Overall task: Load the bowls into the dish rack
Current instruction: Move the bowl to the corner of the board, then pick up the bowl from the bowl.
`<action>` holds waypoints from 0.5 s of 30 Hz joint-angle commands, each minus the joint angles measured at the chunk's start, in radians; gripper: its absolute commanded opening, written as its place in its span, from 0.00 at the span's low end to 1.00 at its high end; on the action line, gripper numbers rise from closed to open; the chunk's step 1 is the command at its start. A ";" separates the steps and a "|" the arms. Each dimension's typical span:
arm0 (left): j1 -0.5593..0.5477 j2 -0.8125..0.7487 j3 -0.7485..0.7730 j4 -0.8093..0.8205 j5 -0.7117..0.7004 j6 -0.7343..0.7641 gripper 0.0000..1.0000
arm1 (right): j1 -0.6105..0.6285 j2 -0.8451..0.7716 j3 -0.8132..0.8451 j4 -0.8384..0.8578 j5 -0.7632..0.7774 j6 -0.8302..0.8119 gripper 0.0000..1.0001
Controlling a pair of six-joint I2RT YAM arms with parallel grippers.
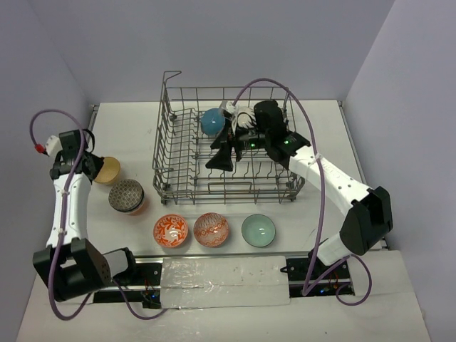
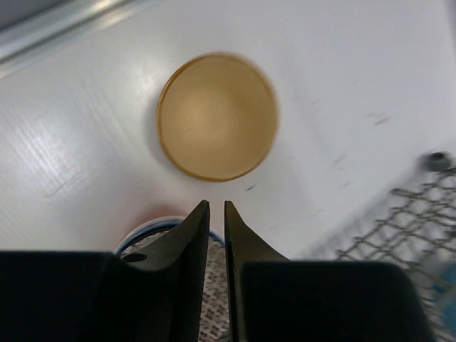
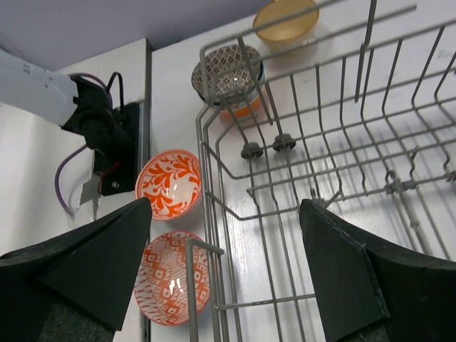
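The grey wire dish rack stands mid-table. A teal-blue bowl and a white bowl stand in its far part. My right gripper is above the rack, open and empty. My left gripper is shut and empty, just short of a tan bowl. A blue-white patterned bowl stacked on an orange one lies under its fingers. Two orange-red patterned bowls and a pale green bowl sit in front of the rack.
The right wrist view shows the rack's wires, both orange-red bowls, the patterned stack and the tan bowl. The rack's corner shows right of the left gripper. Walls close in on three sides.
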 commanded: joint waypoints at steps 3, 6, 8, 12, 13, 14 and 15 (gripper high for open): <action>-0.004 -0.118 0.138 0.007 -0.054 0.016 0.20 | 0.032 -0.003 0.174 -0.084 -0.008 -0.056 0.91; -0.002 -0.213 0.129 0.070 -0.073 0.042 0.20 | 0.121 0.052 0.278 -0.188 0.057 -0.123 0.91; -0.002 -0.276 0.129 0.108 -0.093 0.057 0.22 | 0.210 0.093 0.338 -0.266 0.118 -0.157 0.91; -0.002 -0.324 0.173 0.109 -0.113 0.102 0.23 | 0.352 0.289 0.588 -0.418 0.246 -0.251 0.91; -0.002 -0.330 0.185 0.104 -0.105 0.108 0.23 | 0.377 0.325 0.639 -0.452 0.277 -0.269 0.91; -0.002 -0.333 0.205 0.103 -0.102 0.114 0.23 | 0.421 0.367 0.691 -0.523 0.308 -0.288 0.90; -0.002 -0.337 0.216 0.096 -0.102 0.117 0.23 | 0.438 0.447 0.798 -0.554 0.357 -0.314 0.89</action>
